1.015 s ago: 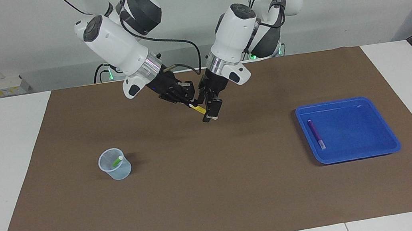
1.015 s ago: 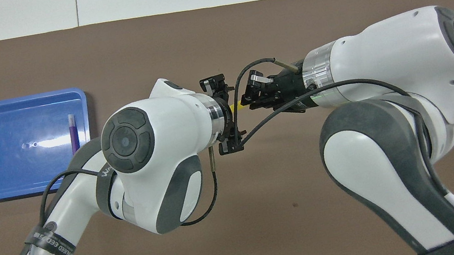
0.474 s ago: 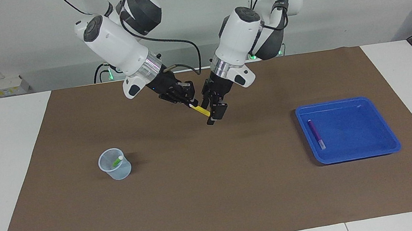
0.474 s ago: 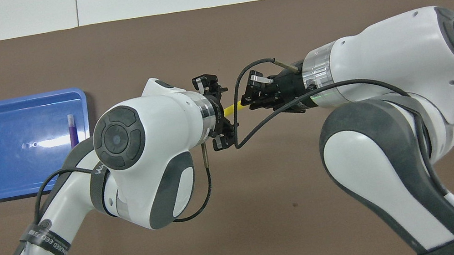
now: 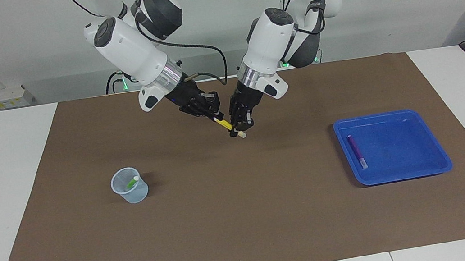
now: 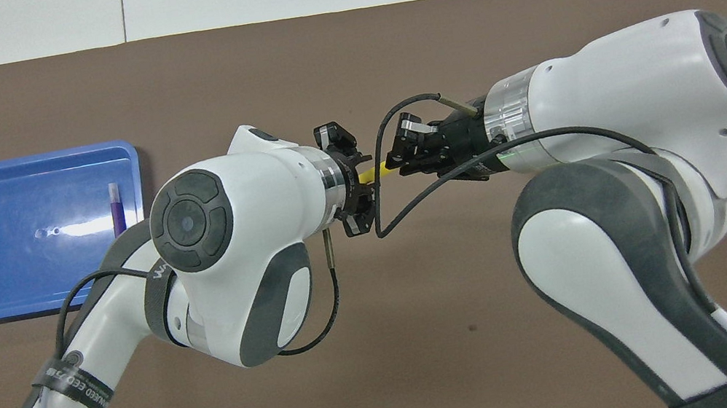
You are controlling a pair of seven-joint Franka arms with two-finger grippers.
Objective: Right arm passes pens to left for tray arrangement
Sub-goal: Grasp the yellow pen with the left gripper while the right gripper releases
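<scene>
My right gripper (image 5: 213,114) is shut on the upper end of the yellow pen (image 5: 226,125) and holds it slanted in the air over the middle of the brown mat. My left gripper (image 5: 241,128) is shut on the pen's lower part, and the whitish tip sticks out below it. In the overhead view the yellow pen (image 6: 370,175) shows between the left gripper (image 6: 355,189) and the right gripper (image 6: 400,157). The purple pen (image 5: 356,150) lies in the blue tray (image 5: 402,175) toward the left arm's end. The green pen (image 5: 132,181) stands in a translucent cup.
The translucent cup (image 5: 131,194) stands on the brown mat (image 5: 245,219) toward the right arm's end; the right arm hides it in the overhead view. The tray (image 6: 31,160) and its purple pen (image 6: 116,214) show there. White table borders the mat.
The left gripper swung in around the pen's lower end and its fingers closed on it. The right gripper stayed put, holding the pen.
</scene>
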